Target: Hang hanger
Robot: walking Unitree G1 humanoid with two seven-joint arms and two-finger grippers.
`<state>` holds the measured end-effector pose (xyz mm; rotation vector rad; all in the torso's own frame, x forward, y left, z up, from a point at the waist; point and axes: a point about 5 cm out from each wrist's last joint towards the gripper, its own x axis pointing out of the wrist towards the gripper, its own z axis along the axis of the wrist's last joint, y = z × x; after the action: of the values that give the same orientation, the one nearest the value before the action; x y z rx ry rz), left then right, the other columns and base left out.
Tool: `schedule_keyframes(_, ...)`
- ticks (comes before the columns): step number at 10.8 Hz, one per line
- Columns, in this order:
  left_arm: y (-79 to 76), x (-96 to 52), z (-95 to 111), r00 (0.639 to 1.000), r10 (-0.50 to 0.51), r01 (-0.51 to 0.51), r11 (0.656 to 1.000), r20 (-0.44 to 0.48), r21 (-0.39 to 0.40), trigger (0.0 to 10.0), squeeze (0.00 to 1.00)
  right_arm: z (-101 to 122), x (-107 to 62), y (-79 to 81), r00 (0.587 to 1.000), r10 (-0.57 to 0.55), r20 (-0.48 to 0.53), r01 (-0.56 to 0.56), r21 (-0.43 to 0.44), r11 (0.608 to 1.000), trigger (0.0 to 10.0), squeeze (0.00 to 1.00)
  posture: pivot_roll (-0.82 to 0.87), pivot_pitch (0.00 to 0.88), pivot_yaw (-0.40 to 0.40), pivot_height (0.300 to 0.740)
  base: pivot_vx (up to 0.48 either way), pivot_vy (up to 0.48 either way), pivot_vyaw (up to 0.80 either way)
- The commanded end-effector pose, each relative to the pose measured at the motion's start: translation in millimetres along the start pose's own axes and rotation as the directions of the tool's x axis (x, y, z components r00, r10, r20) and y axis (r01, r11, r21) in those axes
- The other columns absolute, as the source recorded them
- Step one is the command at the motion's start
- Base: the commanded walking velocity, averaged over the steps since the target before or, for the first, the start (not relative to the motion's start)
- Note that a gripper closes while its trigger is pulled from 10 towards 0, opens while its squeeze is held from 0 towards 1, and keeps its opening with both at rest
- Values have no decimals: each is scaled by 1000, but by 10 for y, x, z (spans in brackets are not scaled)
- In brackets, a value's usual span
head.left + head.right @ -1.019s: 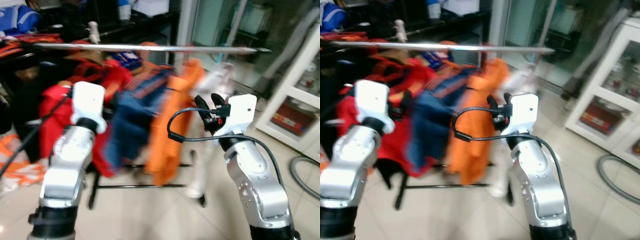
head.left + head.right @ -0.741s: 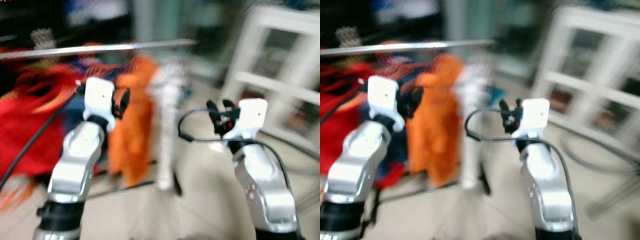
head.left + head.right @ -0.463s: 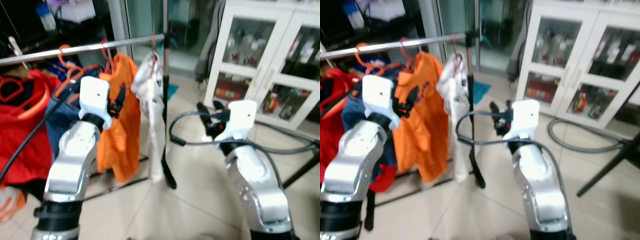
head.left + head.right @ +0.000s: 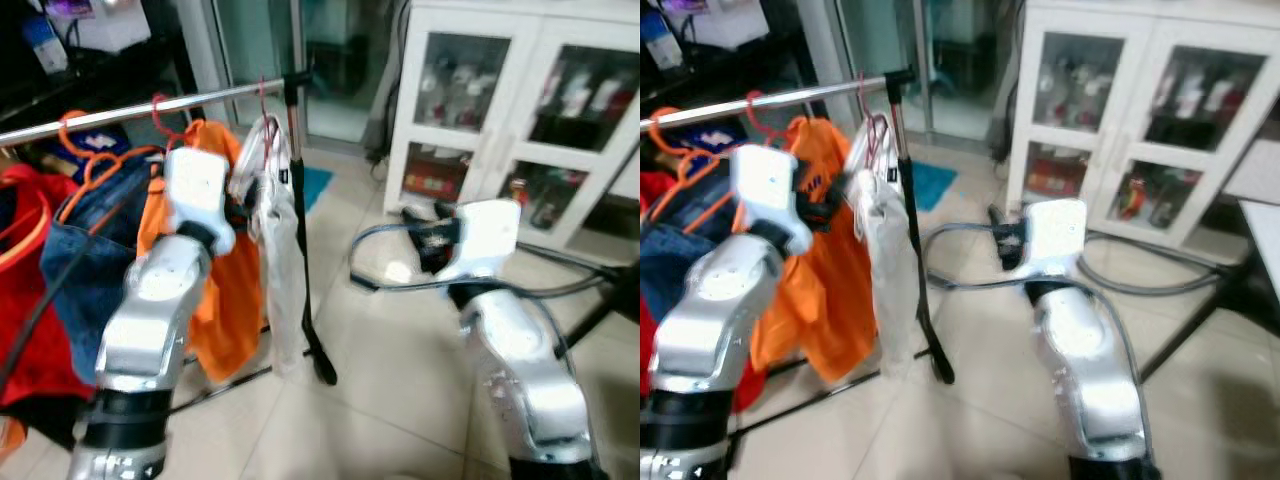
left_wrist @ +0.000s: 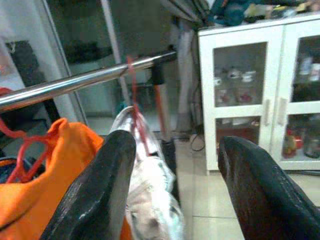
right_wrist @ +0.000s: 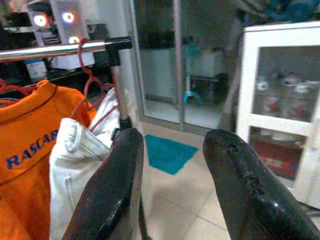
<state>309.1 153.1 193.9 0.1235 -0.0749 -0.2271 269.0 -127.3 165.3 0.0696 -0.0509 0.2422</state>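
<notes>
A chrome clothes rail (image 4: 130, 112) was seen running across the upper left of the head views, carried at its near end by a black upright post (image 4: 298, 190) standing on the tiled floor (image 4: 390, 400). The red hanger (image 5: 134, 95) was found already hooked over the rail just beside that post, with a white garment (image 4: 278, 250) draped from it. Next along the rail an orange T-shirt (image 4: 825, 290) with blue lettering was hung on a red hanger (image 4: 160, 112), and beyond it blue jeans (image 4: 85, 250) and a red garment (image 4: 25, 300) were hung. The left pincer (image 5: 175, 165) was held up just in front of the white garment and below the rail, its two black fingers (image 5: 102, 200) spread wide with nothing gripped between them. The right pincer (image 6: 172, 165) was raised over the open floor, well apart from the rail and pointed toward it, its fingers (image 6: 235, 180) likewise spread wide and empty. A white glass-door cabinet (image 4: 520, 110) with small items on its shelves was seen against the far wall on the right, and a grey hose (image 4: 1140, 285) was laid on the floor before it. A small teal mat (image 6: 170, 155) was seen on the tiles past the post.
</notes>
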Motion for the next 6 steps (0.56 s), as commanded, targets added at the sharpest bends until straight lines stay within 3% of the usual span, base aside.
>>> schedule_keyframes(1,83,-9,-24,1000,19,-18,1000,-22,8,10000,0,14,42,65,1000,25,-1,-24,16,1000,10000,0,-119,0,41,740,480,0,0)
schedule_keyframes(6,167,-147,-64,997,73,-73,997,-36,12,10000,0,2,45,127,998,70,-6,-70,9,998,10000,0,-105,0,36,740,469,0,0)
